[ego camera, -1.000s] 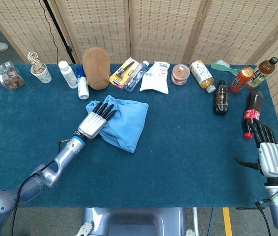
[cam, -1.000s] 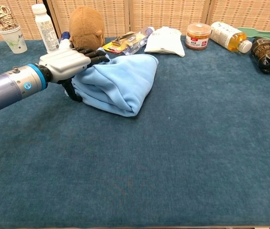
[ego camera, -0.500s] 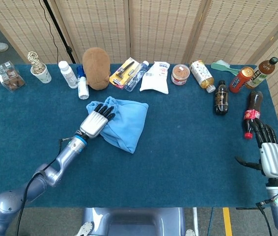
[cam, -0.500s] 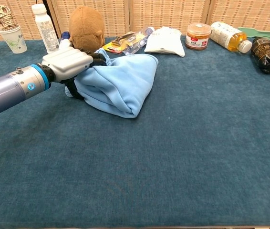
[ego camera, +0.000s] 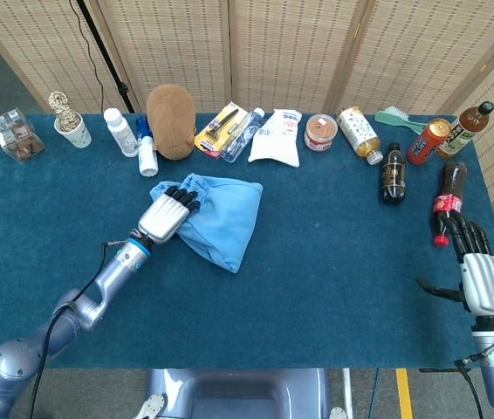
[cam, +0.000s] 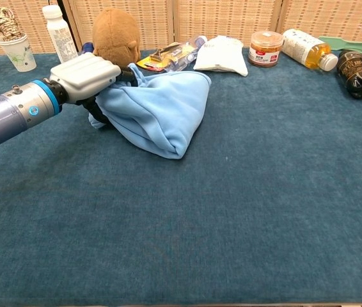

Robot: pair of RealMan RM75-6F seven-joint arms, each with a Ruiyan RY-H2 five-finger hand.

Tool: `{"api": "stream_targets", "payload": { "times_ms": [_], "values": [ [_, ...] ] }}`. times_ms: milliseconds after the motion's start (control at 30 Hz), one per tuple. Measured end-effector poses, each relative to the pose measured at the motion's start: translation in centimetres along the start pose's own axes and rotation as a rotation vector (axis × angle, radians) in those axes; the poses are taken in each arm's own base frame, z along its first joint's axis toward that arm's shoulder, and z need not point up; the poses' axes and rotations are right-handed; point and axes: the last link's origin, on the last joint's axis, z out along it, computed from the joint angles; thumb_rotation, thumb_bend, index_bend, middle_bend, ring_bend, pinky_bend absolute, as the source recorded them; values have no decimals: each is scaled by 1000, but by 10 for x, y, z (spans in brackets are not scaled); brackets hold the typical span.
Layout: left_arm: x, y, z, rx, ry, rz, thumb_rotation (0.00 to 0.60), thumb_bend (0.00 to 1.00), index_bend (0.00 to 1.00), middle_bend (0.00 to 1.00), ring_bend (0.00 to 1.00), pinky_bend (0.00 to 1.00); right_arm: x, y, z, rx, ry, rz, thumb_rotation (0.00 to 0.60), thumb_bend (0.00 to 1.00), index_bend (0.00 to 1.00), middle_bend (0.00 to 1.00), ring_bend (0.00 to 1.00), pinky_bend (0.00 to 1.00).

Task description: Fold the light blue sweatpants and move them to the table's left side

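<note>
While the left hand [ego camera: 166, 216] grips the bunched edge of the folded light blue sweatpants [ego camera: 221, 215], the right hand [ego camera: 477, 263] rests empty, fingers apart, beside a cola bottle [ego camera: 447, 201].

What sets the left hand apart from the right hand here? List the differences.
The left hand reaches far over the table and grips the bunched edge of the light blue sweatpants; the right hand hangs at the table's right edge, holding nothing. The left hand's fingers curl into the cloth; the right hand's fingers are spread, beside a cola bottle. Both have light casings and dark fingers.
</note>
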Motion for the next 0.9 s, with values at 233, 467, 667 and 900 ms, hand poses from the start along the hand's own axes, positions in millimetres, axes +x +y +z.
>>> {"api": "stream_targets", "payload": {
  "times_ms": [233,467,667,900],
  "values": [
    [3,-5,-3,3,20,-4,600,1000,848,762,699,844,1,0,0,1,0,6,600,0,0,0,0,0],
    [19,-23,-8,14,78,17,600,1000,859,767,703,844,1,-1,0,4,1,9,600,0,0,0,0,0],
    [32,-37,-16,25,113,17,600,1000,864,776,714,852,2,-3,0,11,4,13,600,0,0,0,0,0],
    [54,-62,-39,51,194,3,600,1000,865,777,714,852,1,-6,-1,21,-4,15,600,0,0,0,0,0]
  ]
}}
